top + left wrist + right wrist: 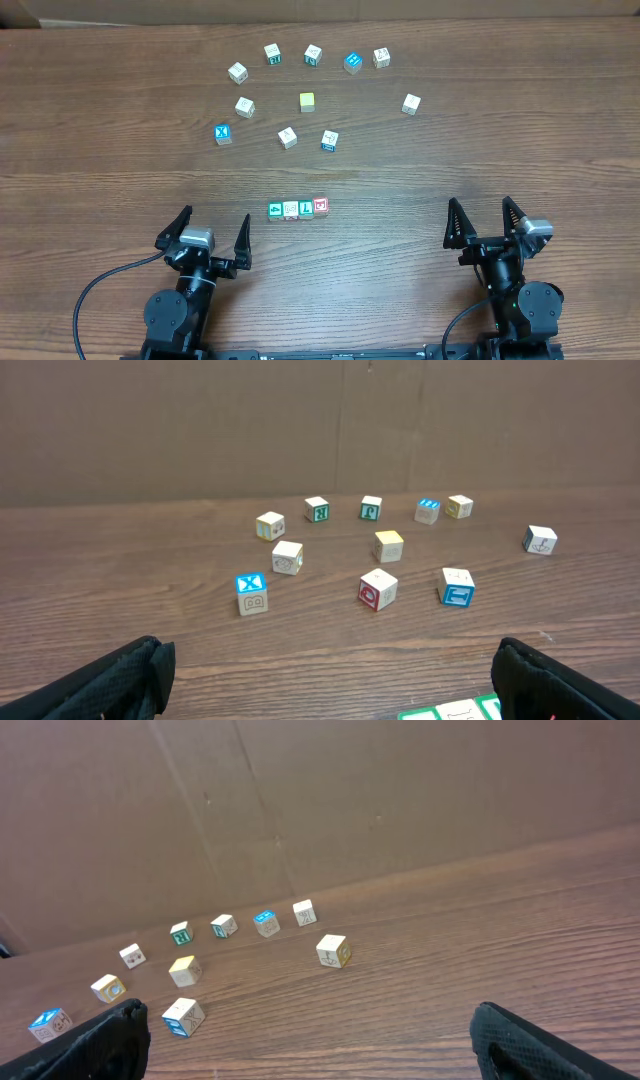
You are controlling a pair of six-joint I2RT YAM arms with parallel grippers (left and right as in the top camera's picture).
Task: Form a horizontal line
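Observation:
A short row of small letter blocks [298,208] lies side by side at the table's middle front, two green-edged with a white one between them, and one red-edged at the right end. Its left part shows at the bottom edge of the left wrist view [455,711]. Several loose blocks lie scattered beyond it, among them a yellow block [307,101], a blue X block [223,133] and a blue-sided block [329,140]. My left gripper [212,235] is open and empty, left of the row. My right gripper [483,222] is open and empty, well right of it.
More loose blocks form an arc at the back: white ones [237,72] [411,103], a blue one [352,62]. A brown cardboard wall [320,420] stands behind the table. Black cables trail from the arm bases at the front edge.

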